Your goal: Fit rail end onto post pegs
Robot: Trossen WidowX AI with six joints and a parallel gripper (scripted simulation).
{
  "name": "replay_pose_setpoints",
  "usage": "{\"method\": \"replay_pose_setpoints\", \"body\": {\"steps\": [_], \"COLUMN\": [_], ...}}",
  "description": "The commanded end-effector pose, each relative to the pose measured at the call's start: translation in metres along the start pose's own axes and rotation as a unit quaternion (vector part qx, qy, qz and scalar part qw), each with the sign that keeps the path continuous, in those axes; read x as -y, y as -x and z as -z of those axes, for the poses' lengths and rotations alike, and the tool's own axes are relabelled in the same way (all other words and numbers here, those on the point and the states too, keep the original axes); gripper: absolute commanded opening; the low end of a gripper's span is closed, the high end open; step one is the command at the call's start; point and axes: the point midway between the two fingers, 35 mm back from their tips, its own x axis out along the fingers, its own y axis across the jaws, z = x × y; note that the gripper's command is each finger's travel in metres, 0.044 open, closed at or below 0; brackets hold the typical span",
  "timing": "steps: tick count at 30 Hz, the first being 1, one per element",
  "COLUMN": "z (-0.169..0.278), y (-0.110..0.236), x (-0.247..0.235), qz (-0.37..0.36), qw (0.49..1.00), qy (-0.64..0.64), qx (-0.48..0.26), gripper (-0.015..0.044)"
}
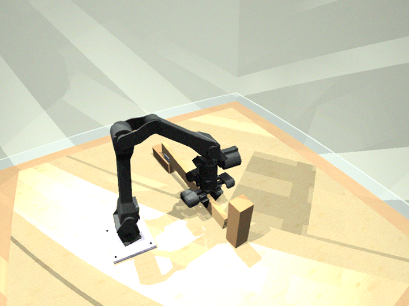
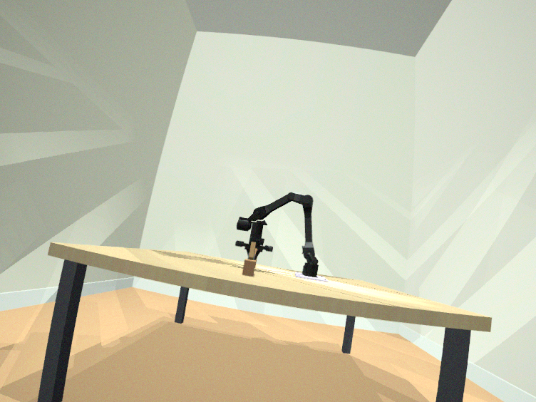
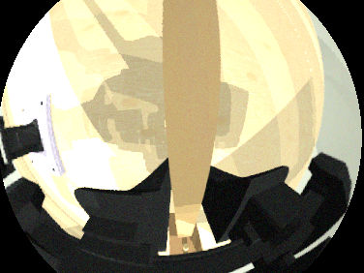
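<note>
The long wooden rail (image 1: 178,165) (image 3: 190,77) runs from the low footboard block (image 1: 159,155) at the back down to the table in front of the short upright post (image 1: 239,219) (image 2: 248,268). Its far end sits in the bracket (image 1: 166,159). Its near end (image 1: 220,215) lies low beside the post's base. My gripper (image 1: 205,200) (image 2: 254,251) (image 3: 180,160) points straight down and is shut on the rail, a short way back from its near end, with one finger on each side. A peg shows between my fingers at the bottom of the wrist view.
The arm's base stands on a white plate (image 1: 142,248) (image 2: 312,277) at the front left of the rail. The wooden table (image 2: 389,309) stands on dark legs; its edges are far from the parts.
</note>
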Motion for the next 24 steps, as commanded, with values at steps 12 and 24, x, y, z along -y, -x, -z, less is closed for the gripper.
{"method": "replay_pose_setpoints", "body": {"steps": [12,24], "z": [0.0,0.0], "y": [0.008,0.014], "x": [0.001,0.002], "qz": [0.0,0.0], "qw": [1.0,1.0], "qy": [-0.001,-0.001], "qx": [-0.001,-0.001], "gripper": [0.0,0.0]}}
